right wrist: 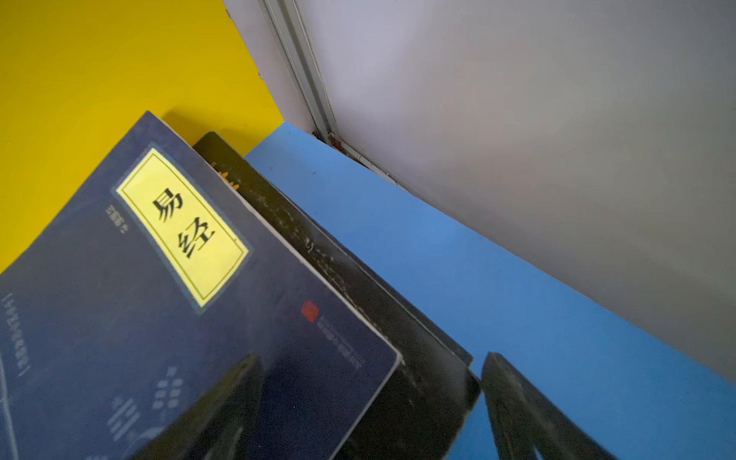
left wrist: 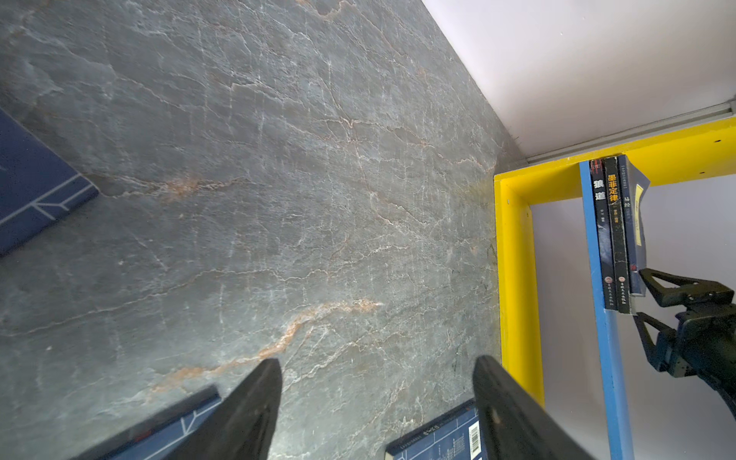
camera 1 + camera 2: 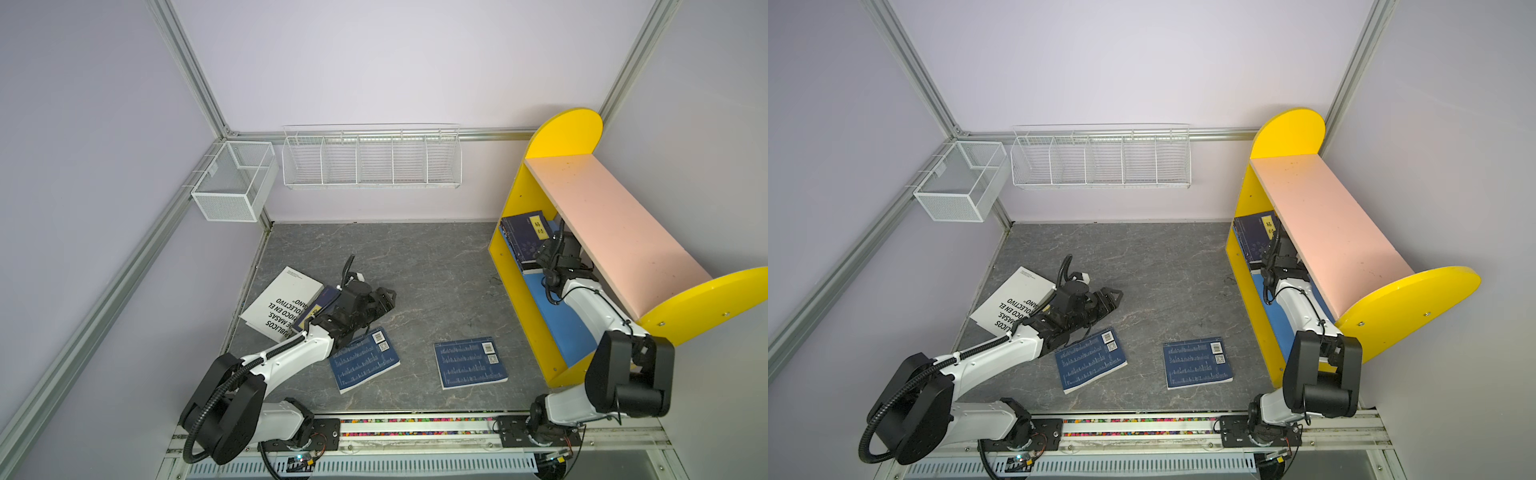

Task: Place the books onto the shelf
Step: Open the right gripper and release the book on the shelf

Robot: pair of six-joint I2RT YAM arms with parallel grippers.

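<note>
navy and black spines tell me where things stand: three books are on the shelf, on its blue lower board, leaning against the far yellow side panel so they have something to prop on. my right claw reaches in under the pink upper board. in the right wrist view its fingers stand wide apart with the near corner of that stack between them. i read it as parted, not clamped, probably there to square the stack against the panel. whether a finger touches the navy cover i can't tell.

my left claw hangs over the grey desk with its jaws apart and nothing between them. it sits just beside a navy book lying on the big white book. two more lie flat on the desk, backs up: a barcode book by my left arm and a second barcode book nearer the shelf. so four are left to shelve, i'd judge. lying flat, they offer little edge to pinch, which i expect to be the awkward part.
</note>
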